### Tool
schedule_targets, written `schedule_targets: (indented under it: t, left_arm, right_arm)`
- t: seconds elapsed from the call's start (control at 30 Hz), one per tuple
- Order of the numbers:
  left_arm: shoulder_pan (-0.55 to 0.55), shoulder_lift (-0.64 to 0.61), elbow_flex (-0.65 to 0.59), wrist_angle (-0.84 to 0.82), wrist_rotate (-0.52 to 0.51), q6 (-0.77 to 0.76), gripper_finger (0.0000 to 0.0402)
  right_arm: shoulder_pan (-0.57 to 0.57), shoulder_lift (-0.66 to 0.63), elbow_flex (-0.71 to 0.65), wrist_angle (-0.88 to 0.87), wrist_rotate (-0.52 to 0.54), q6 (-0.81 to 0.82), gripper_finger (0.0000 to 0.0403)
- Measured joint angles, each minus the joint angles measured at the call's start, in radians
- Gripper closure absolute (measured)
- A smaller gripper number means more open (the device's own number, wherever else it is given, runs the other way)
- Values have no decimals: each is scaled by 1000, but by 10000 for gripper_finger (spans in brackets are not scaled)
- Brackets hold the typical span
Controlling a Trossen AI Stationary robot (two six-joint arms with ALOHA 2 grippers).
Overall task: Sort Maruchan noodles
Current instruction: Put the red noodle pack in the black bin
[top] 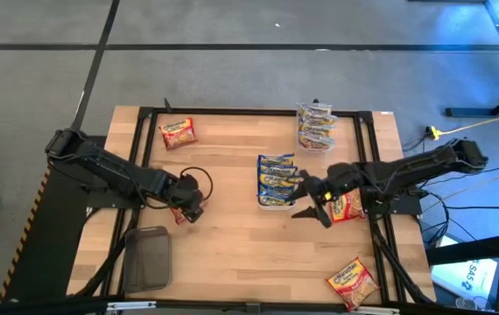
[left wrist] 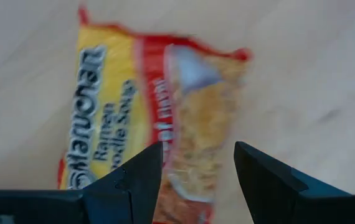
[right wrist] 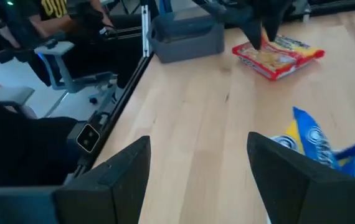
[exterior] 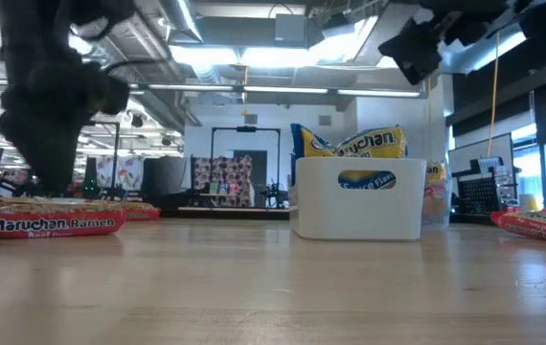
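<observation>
A red-bordered Maruchan packet (left wrist: 159,106) lies flat on the wooden table (top: 232,254), left of centre. My left gripper (left wrist: 197,168) points down over it, open, one finger over the packet and the other just past its edge; I cannot tell whether they touch it. My right gripper (right wrist: 196,168) hangs open and empty above the table, just right of the white tray (top: 276,203). The tray holds several blue-bordered packets (top: 276,171). In the low view my left gripper (exterior: 53,182) stands over the red packet (exterior: 43,224), and my right gripper (exterior: 415,53) is high up.
A clear tub (top: 316,127) with packets stands at the far right. Loose red packets lie at the far left (top: 178,133), under my right arm (top: 347,207) and at the near right corner (top: 353,282). A grey bin (top: 147,258) sits near left. People sit beyond the table's near side.
</observation>
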Motion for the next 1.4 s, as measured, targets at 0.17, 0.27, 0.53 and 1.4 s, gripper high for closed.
schedule_targets:
  t: [0.17,0.27,0.53,1.4]
  left_arm:
    - [0,38,-64,84,-12,20,208]
    - [-25,73,-65,207,-16,101,208]
    - [-153,204,-68,648,7,293,208]
    - [-355,655,717,313,-91,720,211]
  right_arm:
    - [101,29,1,45,72,1,162]
    - [161,49,0,62,108,32,162]
    - [335,122,0,146,232,161,162]
    - [502,367,1,463,528,436,162]
